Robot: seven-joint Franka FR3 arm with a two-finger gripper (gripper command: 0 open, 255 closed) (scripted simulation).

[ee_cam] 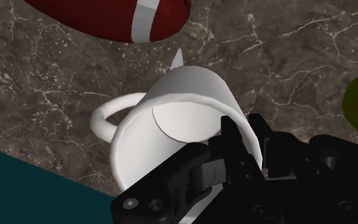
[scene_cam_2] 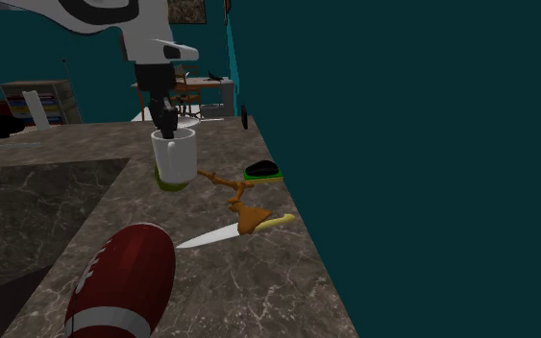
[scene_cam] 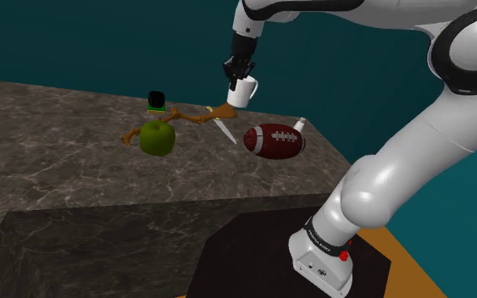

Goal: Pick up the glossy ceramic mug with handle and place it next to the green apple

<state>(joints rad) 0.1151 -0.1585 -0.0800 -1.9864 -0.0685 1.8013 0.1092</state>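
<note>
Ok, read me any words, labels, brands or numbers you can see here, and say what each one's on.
Nothing here can be read.
Arm base: small marks on the black band and a round emblem, too small to read.
Football: white laces and stripes, no lettering.
Mug in the hand: plain white, no print.
</note>
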